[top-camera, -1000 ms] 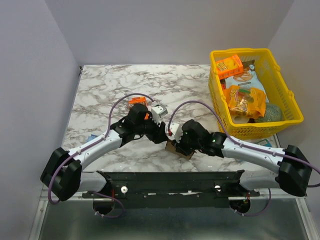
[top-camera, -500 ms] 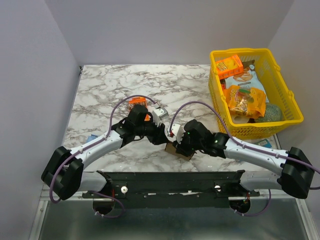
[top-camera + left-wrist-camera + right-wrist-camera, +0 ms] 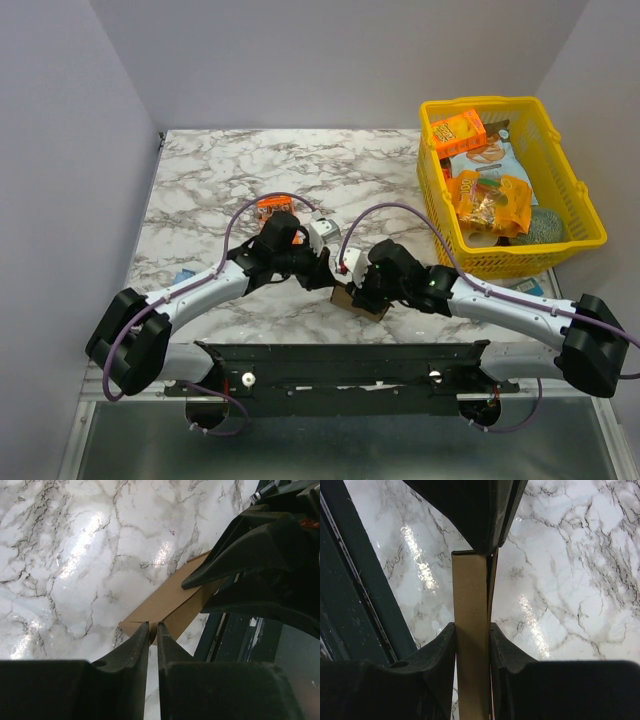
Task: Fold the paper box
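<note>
Closing since a second ago, the left hand [image 3: 153, 627] has its fingers almost pressed together, pinching a corner of the box [image 3: 165, 600]. Its arm lies low, reaching in from the left. The right hand [image 3: 472, 630] clamps the plain brown box across its narrow side, with its arm stretched in from the right. The box sits at the near middle of the white marble table [image 3: 220, 180], between both hands. A yellow basket [image 3: 500, 262] of snacks, their print too small to read, stands to the right. Grey walls surround the table.
</note>
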Tool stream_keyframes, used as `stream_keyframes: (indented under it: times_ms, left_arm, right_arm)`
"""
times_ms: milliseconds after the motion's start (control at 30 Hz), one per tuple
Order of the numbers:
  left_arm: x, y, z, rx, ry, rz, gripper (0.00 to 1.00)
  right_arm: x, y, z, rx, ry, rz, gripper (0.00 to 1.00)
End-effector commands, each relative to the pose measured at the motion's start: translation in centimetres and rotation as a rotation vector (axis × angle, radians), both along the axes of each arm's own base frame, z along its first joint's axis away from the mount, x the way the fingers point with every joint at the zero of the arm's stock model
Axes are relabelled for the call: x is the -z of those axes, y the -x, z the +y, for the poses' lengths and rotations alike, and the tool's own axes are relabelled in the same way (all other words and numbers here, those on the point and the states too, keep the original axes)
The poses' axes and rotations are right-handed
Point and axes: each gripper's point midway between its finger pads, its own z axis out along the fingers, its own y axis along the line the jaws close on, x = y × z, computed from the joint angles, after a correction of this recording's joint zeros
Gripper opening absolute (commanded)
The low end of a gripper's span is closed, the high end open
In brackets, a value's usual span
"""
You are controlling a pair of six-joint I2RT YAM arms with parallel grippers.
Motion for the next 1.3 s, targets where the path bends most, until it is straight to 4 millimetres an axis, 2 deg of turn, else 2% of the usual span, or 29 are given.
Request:
stream_keyframes:
  times_ms: [0,200,433,500,833,1033,1267]
  left_arm:
    - [0.1,0.5,-0.5,0.039,-0.004,-0.002,0.10]
    - [0.8,0.9,-0.7,0.041,-0.036,0.015,0.00]
    - [1.6,0.6,-0.7,-0.012,-0.097,0.034,0.00]
    - [1.9,0.6,-0.7,-0.042,-0.112,0.087,0.00]
    - [0.4,0.5,-1.8,-0.152,-0.105,0.283,0.00]
    - [0.9,1.2,-2.0,-0.198,-0.104,0.402,0.00]
    - [0.6,1.5,-2.1,-0.242,-0.057,0.434,0.00]
  right_arm:
    - [-0.5,-0.3,0.2,-0.011,-0.024,-0.021,0.32]
    - [-0.2,-0.7,0.0,0.008,-0.009,-0.035,0.32]
    - [0.0,-1.3,-0.2,0.032,0.009,-0.055,0.31]
    - [0.2,-1.8,-0.6,0.055,0.028,-0.074,0.31]
    - [1.6,-3.3,-1.8,0.139,0.112,-0.109,0.31]
    - [1.5,-3.6,-1.9,0.150,0.119,-0.116,0.31]
    - [1.8,-3.5,-1.8,0.154,0.117,-0.102,0.31]
